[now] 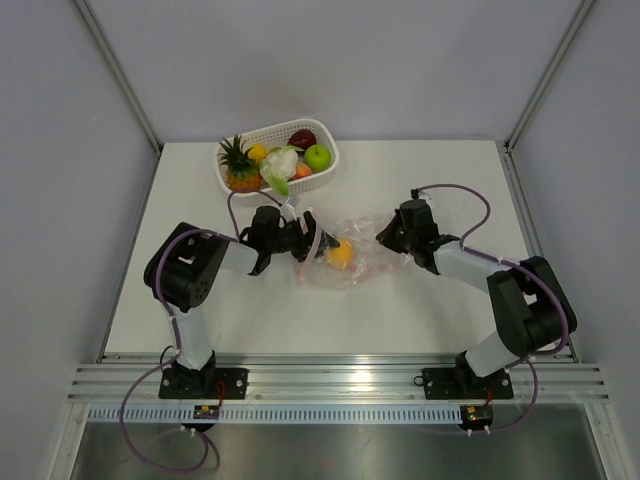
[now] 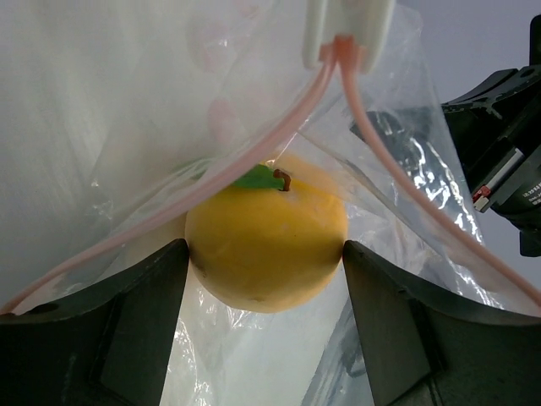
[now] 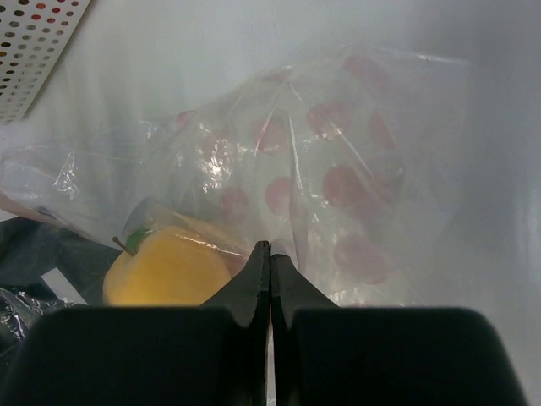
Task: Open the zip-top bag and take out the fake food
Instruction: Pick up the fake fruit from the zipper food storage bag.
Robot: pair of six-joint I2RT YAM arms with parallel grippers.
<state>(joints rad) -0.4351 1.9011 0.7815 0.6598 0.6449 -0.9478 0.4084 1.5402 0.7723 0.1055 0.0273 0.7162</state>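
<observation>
The clear zip-top bag (image 1: pixel 368 250) with pink spots lies mid-table, its pink zip strip (image 2: pixel 254 161) parted and its mouth facing left. An orange (image 1: pixel 340 253) with a green leaf sits in that mouth. My left gripper (image 1: pixel 322 245) reaches into the mouth, and in the left wrist view both fingertips press the sides of the orange (image 2: pixel 266 241). My right gripper (image 1: pixel 385 238) is shut, pinching the bag's plastic (image 3: pixel 338 169) at its far right end, with the orange (image 3: pixel 165 266) showing through the film just left of its fingers. More fake food lies in the basket.
A white perforated basket (image 1: pixel 331 142) stands at the back of the table. It holds a pineapple (image 1: pixel 238 165), a green apple (image 1: pixel 318 156), a dark red piece (image 1: pixel 302 138) and a white cauliflower (image 1: pixel 282 165). Grey walls enclose the table on three sides.
</observation>
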